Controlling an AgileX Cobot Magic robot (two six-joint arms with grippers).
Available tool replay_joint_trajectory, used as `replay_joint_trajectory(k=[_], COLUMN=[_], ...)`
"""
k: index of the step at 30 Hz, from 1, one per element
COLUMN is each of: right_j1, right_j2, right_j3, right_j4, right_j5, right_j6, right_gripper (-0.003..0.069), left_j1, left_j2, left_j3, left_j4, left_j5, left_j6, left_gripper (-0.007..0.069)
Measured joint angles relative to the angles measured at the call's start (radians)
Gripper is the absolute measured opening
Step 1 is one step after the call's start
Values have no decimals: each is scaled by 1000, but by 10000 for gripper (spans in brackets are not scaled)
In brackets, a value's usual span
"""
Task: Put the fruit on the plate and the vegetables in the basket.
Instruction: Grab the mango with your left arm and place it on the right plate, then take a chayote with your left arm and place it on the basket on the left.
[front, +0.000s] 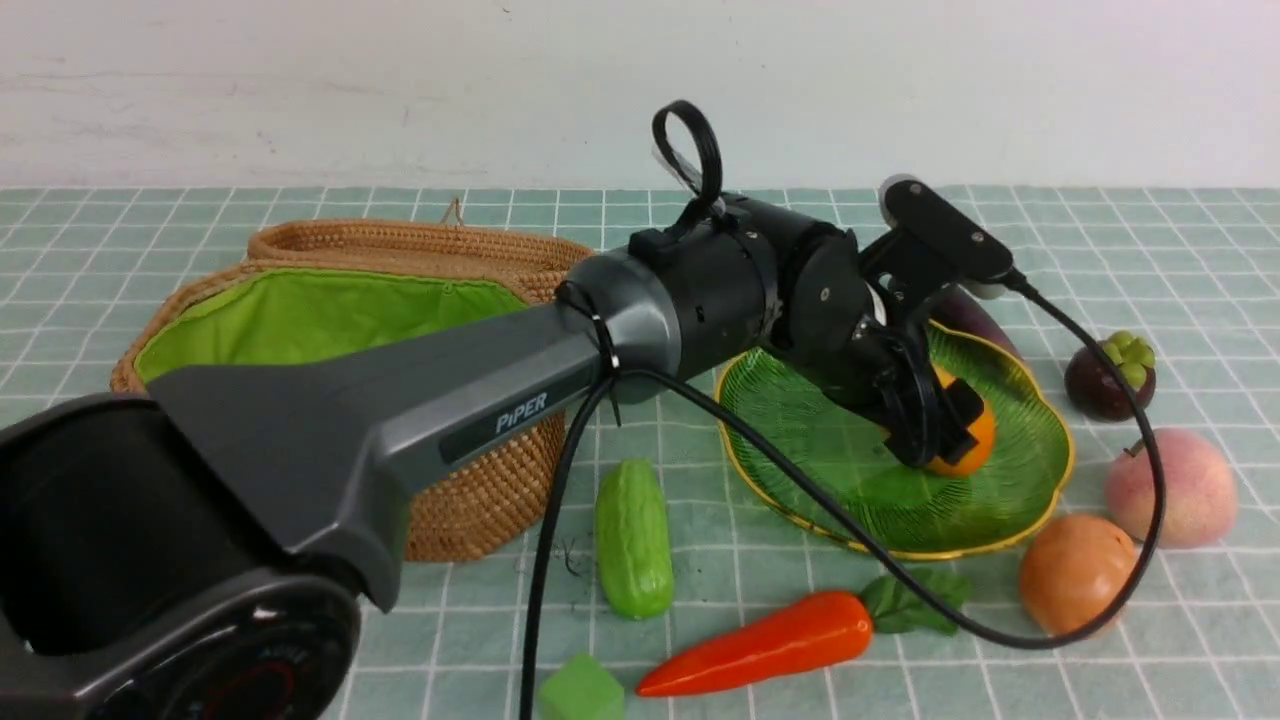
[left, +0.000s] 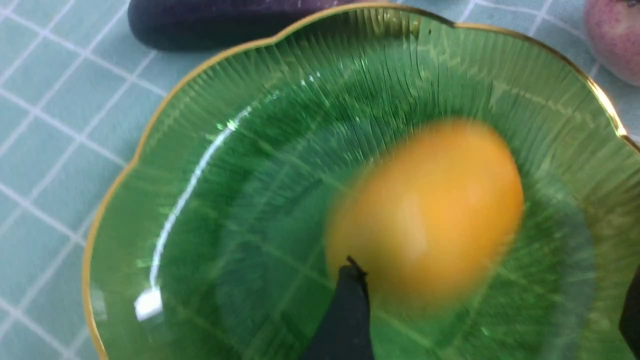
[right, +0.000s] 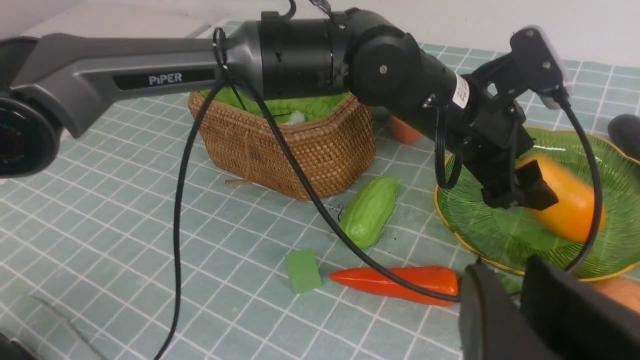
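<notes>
My tally: three fruits, mango (front: 975, 440), peach (front: 1170, 490), mangosteen (front: 1105, 378). Four vegetables: gourd (front: 633, 538), carrot (front: 770, 645), potato (front: 1075, 572), eggplant (left: 215, 22). One plate (front: 800, 420), one basket (front: 480, 500), one green cube (front: 580, 692).

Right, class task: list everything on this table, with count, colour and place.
mango: one, yellow-orange, on plate
plate: one, green glass, right of centre
basket: one, tan wicker, left
gourd: one, light green, beside basket
carrot: one, orange, front
cube: one, green, front
potato: one, brown-orange, right of plate
peach: one, pink, right
mangosteen: one, purple, far right
eggplant: one, dark purple, behind plate
left gripper: one, black, jaws open over mango
right gripper: one, black, front right
</notes>
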Motion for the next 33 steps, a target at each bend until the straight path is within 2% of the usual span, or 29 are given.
replay_joint_trajectory(k=[3,8,9,10,11,13,14,17,21,22,23,26,27,28,29,33], right_j1=[0,0,0,0,0,0,0,0,0,0,0,0,0,0,0,0], right_j2=[0,0,0,0,0,0,0,0,0,0,0,0,0,0,0,0], right_j3=[0,0,0,0,0,0,0,0,0,0,0,1,1,1,1,1], right_j4=[-24,-54,-61,-61,-68,-74,-78,-78,-78,-78,-78,-78,-78,-78,-78,-78], right_j5=[20,56,60,60,65,67,67,69,72,81,83,105,109,109,109,109], right_j6=[3,5,5,5,5,5,5,7,7,7,7,8,8,8,8,8], right_gripper=[124,126,126,126,126,126,126,126,126,126,126,126,126,126,126,126], left_j1=[0,0,0,0,0,0,0,0,0,0,0,0,0,0,0,0], left_j2=[-63,-203,-222,-226,-246,-259,-271,-279,-293,-291,-288,-263,-245,-239,-211,-137], left_j3=[0,-3,-5,-5,-5,-5,-5,1,76,142,161,224,232,233,234,235], left_j4=[7,74,93,93,124,144,164,170,170,170,170,216,257,272,335,463], left_j5=[139,433,481,490,540,586,648,677,679,679,678,637,594,587,537,480], left_j6=[-93,-326,-357,-357,-395,-425,-465,-515,-546,-555,-559,-608,-645,-659,-712,-847], left_gripper=[602,358,300,288,214,152,94,62,100,162,189,333,393,412,479,575])
